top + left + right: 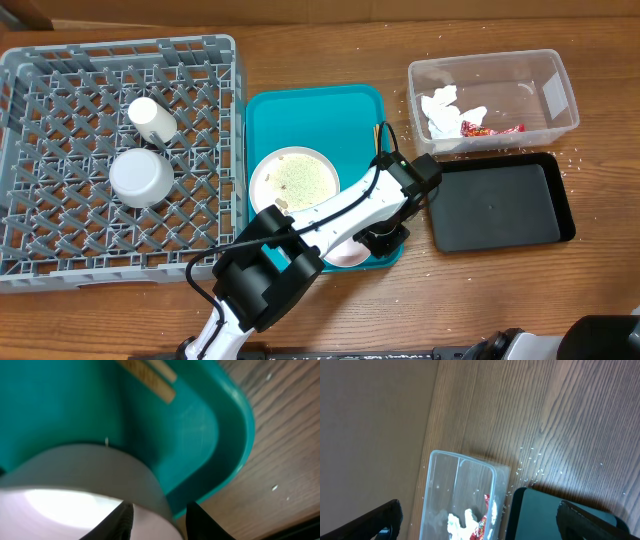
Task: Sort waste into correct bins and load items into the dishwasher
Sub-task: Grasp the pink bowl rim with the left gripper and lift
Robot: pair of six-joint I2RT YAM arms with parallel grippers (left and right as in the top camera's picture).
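Note:
My left gripper (159, 522) is closing on the rim of the small pale-pink dish (75, 490), at the near right corner of the teal tray (310, 110); the arm hides most of the dish (343, 256) in the overhead view. The white plate (294, 180) with rice scraps lies on the tray, with the chopsticks (380, 135) at its right edge (150, 377). The white cup (152, 118) and white bowl (140, 177) stand in the grey dish rack (60, 120). The clear tub (545, 70) holds tissue (440, 105) and the red wrapper (490, 128). My right gripper (477, 520) is open, high up and away from the tub (445, 485).
The black tray (500, 205) lies right of the teal tray and below the tub; it also shows in the right wrist view (535, 515). Loose rice grains (572, 158) are scattered on the wooden table around both. The right arm's base (600, 340) is at the near right corner.

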